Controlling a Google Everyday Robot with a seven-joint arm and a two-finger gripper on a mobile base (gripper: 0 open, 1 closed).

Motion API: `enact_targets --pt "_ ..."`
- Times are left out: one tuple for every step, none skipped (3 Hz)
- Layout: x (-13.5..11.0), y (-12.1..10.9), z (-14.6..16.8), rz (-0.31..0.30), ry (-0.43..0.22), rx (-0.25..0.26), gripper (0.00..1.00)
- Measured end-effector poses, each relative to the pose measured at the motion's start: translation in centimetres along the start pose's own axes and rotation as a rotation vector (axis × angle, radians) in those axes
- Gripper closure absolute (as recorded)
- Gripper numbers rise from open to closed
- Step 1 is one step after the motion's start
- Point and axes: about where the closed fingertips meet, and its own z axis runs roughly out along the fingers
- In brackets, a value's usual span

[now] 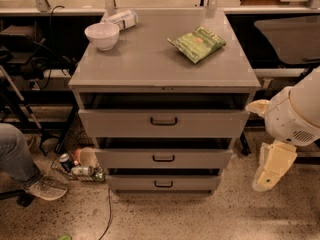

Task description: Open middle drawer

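No text is readable. Green snack bag point(197, 43), upper centre of frame, has a red logo, letters not legible; same w/ cans point(80, 171) at lower left. Gripper point(267, 176) is at lower right.
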Motion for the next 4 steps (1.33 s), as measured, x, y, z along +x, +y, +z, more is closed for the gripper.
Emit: enact_targets --pt "0.0 0.0 0.0 0.0 0.0 0.0 0.0" --pt "0.7 -0.2 2.1 -0.011 0.002 0.014 0.0" --pt "2.1 -0.1 6.6 -0.023 -0.017 0.018 0.0" --pt "3.3 -0.3 11.4 -0.019 -0.045 0.017 0.0"
